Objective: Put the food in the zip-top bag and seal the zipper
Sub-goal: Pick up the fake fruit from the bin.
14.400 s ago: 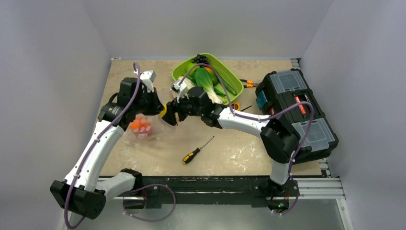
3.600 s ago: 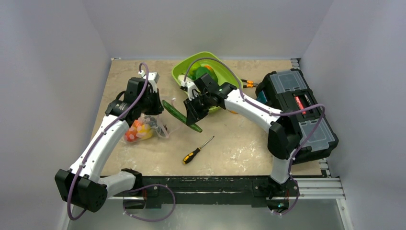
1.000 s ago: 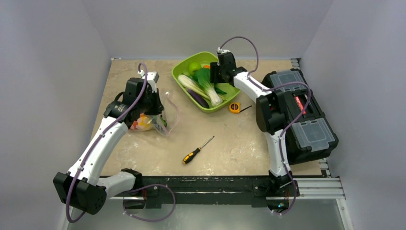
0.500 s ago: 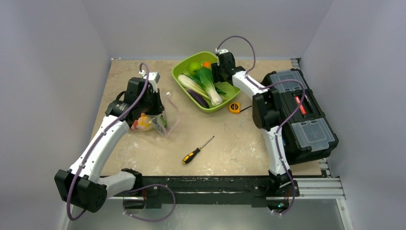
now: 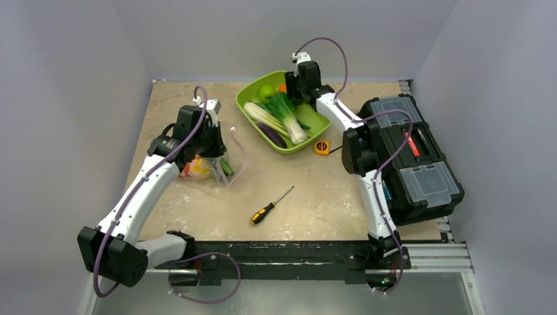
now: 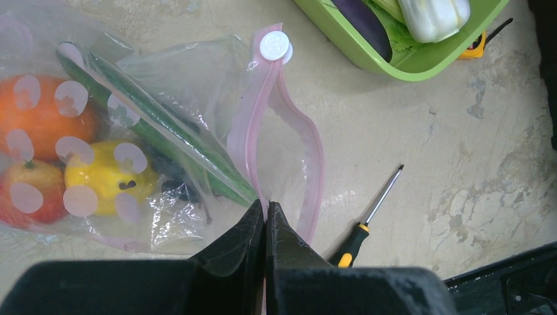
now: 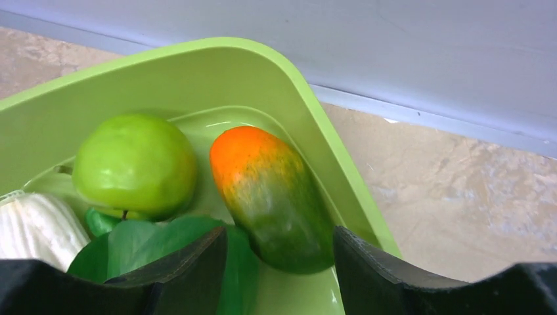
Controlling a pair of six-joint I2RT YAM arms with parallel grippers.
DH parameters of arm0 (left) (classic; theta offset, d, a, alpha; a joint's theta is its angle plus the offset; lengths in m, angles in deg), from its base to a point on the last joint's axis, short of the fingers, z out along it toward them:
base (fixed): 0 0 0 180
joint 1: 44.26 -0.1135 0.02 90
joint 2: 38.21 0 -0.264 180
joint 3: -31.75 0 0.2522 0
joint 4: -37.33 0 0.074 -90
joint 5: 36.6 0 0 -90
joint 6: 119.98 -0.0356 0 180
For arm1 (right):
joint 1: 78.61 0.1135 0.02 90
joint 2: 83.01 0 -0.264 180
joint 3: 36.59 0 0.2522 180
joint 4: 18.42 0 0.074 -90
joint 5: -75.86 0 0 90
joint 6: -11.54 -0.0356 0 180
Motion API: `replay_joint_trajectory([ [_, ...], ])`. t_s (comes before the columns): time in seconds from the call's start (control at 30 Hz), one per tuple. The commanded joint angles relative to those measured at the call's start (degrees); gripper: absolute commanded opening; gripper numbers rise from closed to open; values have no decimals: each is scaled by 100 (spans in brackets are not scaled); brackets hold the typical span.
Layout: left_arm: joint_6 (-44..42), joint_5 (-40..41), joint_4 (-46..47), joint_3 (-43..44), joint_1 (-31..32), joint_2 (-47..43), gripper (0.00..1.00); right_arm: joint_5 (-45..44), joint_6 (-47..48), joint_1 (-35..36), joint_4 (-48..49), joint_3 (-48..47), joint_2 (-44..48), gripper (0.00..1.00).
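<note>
The clear zip-top bag lies at the left of the table and shows in the left wrist view. It holds an orange fruit, a yellow fruit, a red fruit, dark grapes and the long green cucumber. My left gripper is shut on the pink zipper, and the mouth gapes open. My right gripper is open over the far corner of the lime-green tray. Its jaws straddle an orange-and-green fruit beside a green apple.
The tray also holds leafy greens and a purple eggplant. A black-and-yellow screwdriver lies mid-table. A yellow tape measure sits by the tray. A black toolbox stands at the right. Grey walls enclose the table.
My right gripper carried the cucumber to the bag, let it go, then moved back to the tray's far corner. My left gripper has kept hold of the bag's zipper.
</note>
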Motion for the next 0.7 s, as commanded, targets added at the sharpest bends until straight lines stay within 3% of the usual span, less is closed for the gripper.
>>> replay_joint_trajectory([
  [0.0, -78, 100, 86, 99, 44, 17, 0, 278, 138, 4, 343, -537, -418, 60],
  [0.33, -79, 71, 85, 112, 43, 52, 0, 325, 6, -5, 272, -820, -980, 60],
  [0.53, -72, 31, 85, 112, 39, 53, 0, 244, 140, -9, 385, -344, -730, 38],
  [0.67, -70, 34, 85, 112, 44, 59, 0, 248, 199, -6, 366, -449, -533, 29],
])
